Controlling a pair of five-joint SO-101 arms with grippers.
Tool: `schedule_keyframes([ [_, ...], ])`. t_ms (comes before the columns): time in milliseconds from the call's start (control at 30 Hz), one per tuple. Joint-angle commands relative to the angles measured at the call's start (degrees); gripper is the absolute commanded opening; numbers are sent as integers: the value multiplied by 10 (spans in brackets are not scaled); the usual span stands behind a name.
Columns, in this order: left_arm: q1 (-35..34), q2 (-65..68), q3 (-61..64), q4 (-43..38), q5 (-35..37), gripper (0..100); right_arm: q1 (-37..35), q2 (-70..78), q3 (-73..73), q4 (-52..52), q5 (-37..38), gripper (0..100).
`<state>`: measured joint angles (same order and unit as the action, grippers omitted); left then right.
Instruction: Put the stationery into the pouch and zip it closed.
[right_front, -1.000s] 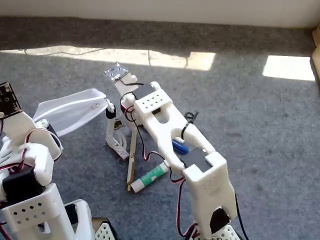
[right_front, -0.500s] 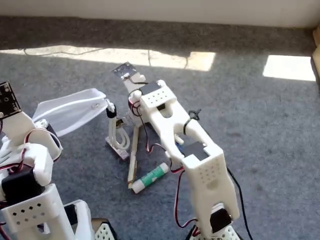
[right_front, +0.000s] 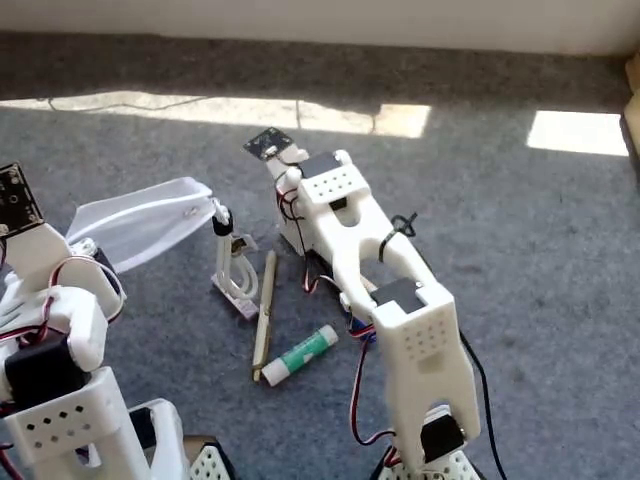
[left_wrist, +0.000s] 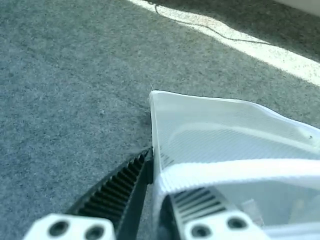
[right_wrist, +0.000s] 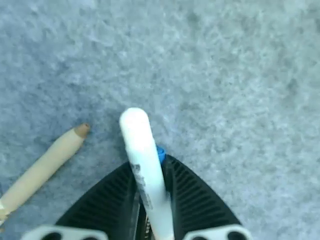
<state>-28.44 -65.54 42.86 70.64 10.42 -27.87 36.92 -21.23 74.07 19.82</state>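
The grey carpet (right_front: 520, 260) carries everything, and the work sits in its middle, well short of the far edge along the wall. The right arm (right_front: 370, 270) stretches over that middle. To its left, toward the carpet's left side, the white mesh pouch (right_front: 140, 225) is held up off the pile. The left gripper (left_wrist: 152, 155) is clamped on the pouch's corner hem, jaws pinched tight on the fabric. I can make out nothing for certain inside the pouch, and I cannot tell how far its mouth gapes.

The right gripper (right_wrist: 149, 160) is closed around a white pen (right_wrist: 140, 150) with a blue band, its tip poking out past the jaws low over the carpet. So the step in hand looks like loading the first piece. The next move calls for carrying the pen across to the pouch's opening and lining it up lengthwise with the mouth.

Loose on the carpet between the arms lie a wooden pencil (right_front: 264, 315), a green-and-white stick (right_front: 298, 354) just beside its near end, and a white looped item (right_front: 236, 272) that I cannot identify.
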Motion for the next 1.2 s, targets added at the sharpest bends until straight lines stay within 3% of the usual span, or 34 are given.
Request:
schedule_keyframes([
  [0, 0, 0, -12, -1, 6, 7, 16, -12, -64, 51, 8, 9],
  [367, 29, 1, -12, -1, 6, 7, 29, -12, -144, 148, 7, 8],
  [767, 29, 1, -12, -1, 6, 7, 33, -17, -159, 124, -26, 8],
  [1167, 39, 1, -12, 0, 6, 7, 32, -144, -189, 146, -35, 8],
])
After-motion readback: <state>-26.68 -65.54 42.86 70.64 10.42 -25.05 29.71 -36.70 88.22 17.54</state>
